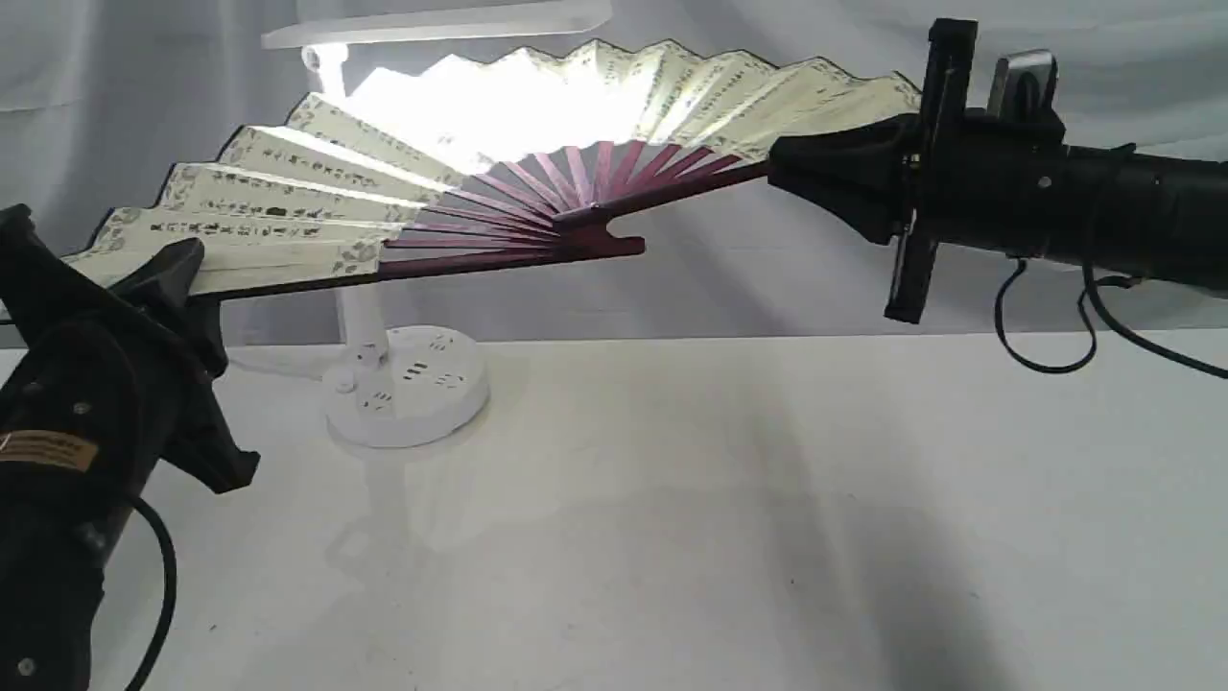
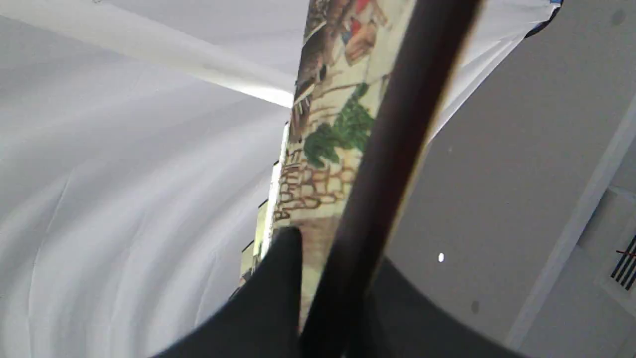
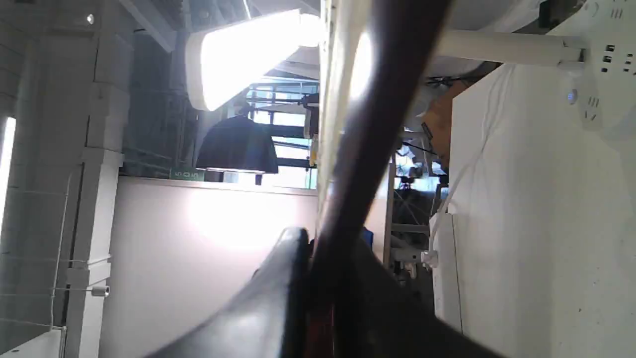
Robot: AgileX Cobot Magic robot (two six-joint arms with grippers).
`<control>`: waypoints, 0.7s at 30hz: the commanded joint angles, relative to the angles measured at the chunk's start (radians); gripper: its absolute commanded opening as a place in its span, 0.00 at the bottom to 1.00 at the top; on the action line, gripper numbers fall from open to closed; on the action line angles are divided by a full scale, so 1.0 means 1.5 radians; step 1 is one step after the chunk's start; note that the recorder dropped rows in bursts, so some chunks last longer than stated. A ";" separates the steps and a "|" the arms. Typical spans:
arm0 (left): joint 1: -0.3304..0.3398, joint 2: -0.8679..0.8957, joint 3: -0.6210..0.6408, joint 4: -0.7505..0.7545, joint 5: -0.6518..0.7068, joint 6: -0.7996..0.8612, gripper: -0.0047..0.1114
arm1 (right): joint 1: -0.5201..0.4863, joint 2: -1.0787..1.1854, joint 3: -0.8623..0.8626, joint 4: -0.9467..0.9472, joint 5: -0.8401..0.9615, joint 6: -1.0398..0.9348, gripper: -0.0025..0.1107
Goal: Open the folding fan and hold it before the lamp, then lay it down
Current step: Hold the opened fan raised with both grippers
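Observation:
The folding fan (image 1: 317, 192) is spread wide in the air in front of the lamp (image 1: 403, 384), whose lit head (image 1: 436, 24) glows through the cream leaf. Its maroon ribs meet at a pivot near the middle. My left gripper (image 1: 182, 278) is shut on the left guard, seen as a dark bar beside a painted leaf of the fan (image 2: 338, 149). My right gripper (image 1: 796, 168) is shut on the right guard of the fan (image 3: 367, 149); the lamp's base (image 3: 603, 64) and bright head (image 3: 238, 54) show behind it.
The white table (image 1: 720, 518) lies below the fan. The lamp's round base with sockets stands at the back left. A white cloth backdrop (image 1: 1103, 38) hangs behind. Black cables (image 1: 1046, 345) droop from the right arm.

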 commanded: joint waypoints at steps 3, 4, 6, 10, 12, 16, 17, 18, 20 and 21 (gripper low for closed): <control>0.004 -0.021 -0.010 -0.076 -0.081 -0.048 0.04 | -0.005 0.000 0.004 -0.018 -0.054 -0.028 0.02; 0.004 -0.021 -0.010 -0.076 -0.081 -0.043 0.04 | -0.005 0.000 0.004 -0.018 -0.054 -0.028 0.02; 0.004 -0.021 -0.010 -0.076 -0.081 -0.042 0.04 | -0.005 0.000 0.004 -0.018 -0.052 -0.028 0.02; 0.004 -0.021 -0.010 -0.076 -0.081 -0.042 0.04 | -0.005 0.000 0.004 -0.018 -0.050 -0.028 0.02; 0.004 -0.021 -0.010 -0.076 -0.081 -0.042 0.04 | -0.005 0.000 0.004 -0.018 -0.048 -0.028 0.02; 0.004 -0.021 -0.010 -0.080 -0.081 -0.042 0.04 | -0.005 0.000 0.004 -0.018 -0.048 -0.028 0.02; 0.004 -0.021 -0.010 -0.081 -0.081 -0.042 0.04 | -0.005 0.000 0.004 -0.018 -0.048 -0.028 0.02; 0.004 -0.021 -0.010 -0.081 -0.081 -0.042 0.04 | -0.005 0.000 0.004 -0.018 -0.048 -0.028 0.02; 0.004 -0.021 -0.010 -0.081 -0.081 -0.042 0.04 | -0.005 0.000 0.004 -0.018 -0.048 -0.028 0.02; 0.004 -0.021 -0.010 -0.081 -0.081 -0.042 0.04 | -0.005 0.000 0.004 -0.018 -0.048 -0.028 0.02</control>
